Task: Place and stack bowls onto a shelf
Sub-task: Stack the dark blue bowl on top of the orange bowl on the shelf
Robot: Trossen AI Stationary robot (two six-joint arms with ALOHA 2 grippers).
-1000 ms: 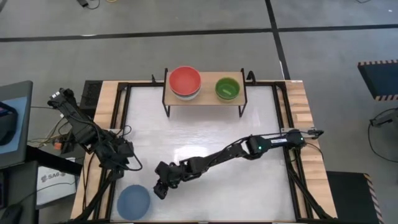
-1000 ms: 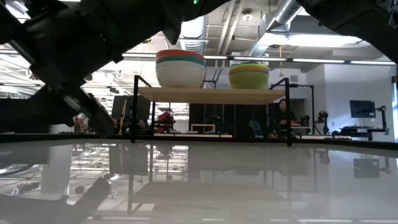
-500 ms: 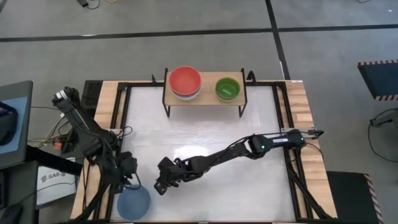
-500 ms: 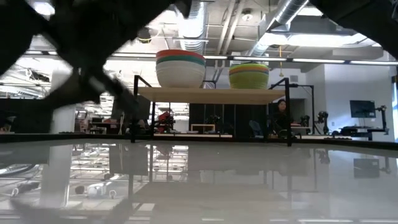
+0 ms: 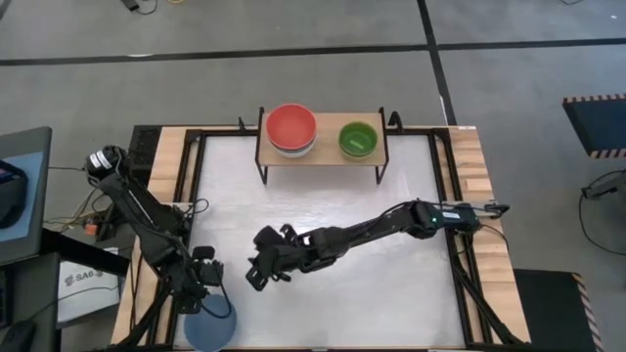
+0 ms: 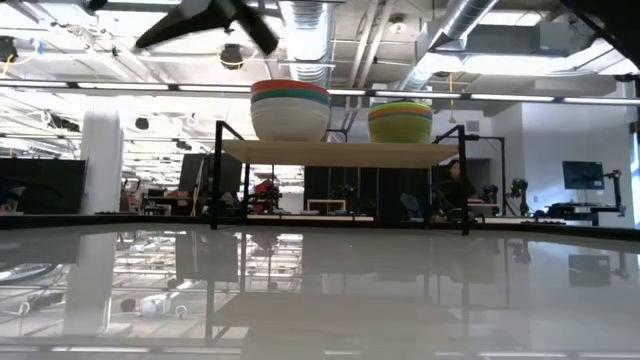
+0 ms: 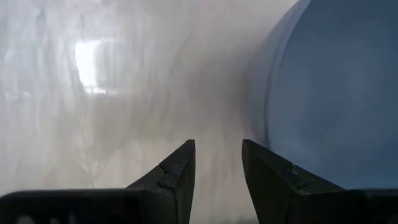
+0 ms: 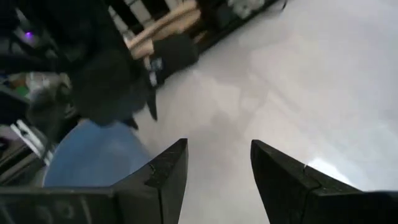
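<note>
A blue bowl (image 5: 209, 330) sits on the table at the near left corner. It also shows in the left wrist view (image 7: 336, 93) and in the right wrist view (image 8: 93, 158). My left gripper (image 5: 212, 301) is open right over the bowl's far rim, pointing down; in its wrist view (image 7: 217, 149) one finger stands at the rim. My right gripper (image 5: 253, 282) is open and empty above the table, right of the bowl (image 8: 217, 149). The shelf (image 5: 323, 154) at the far edge holds a red-topped stack (image 5: 291, 127) and a green-topped stack (image 5: 357, 139). My left gripper has one finger (image 7: 273, 177) at the blue bowl's rim (image 7: 268, 134), coming from above, the other finger outside over the bare table. I cannot tell whether the finger touches the rim. The bowl rests on the table.
The shelf's wood top (image 6: 340, 152) stands on thin black legs with the two stacks (image 6: 290, 110) (image 6: 400, 122) on it. Black frame rails (image 5: 186, 196) run along the table's sides. The white tabletop (image 5: 333, 205) lies between shelf and arms.
My left gripper has gone toward the table's near edge and down onto the blue bowl. My right gripper has drawn back a little from the bowl, toward the table's far right, and has stayed open.
</note>
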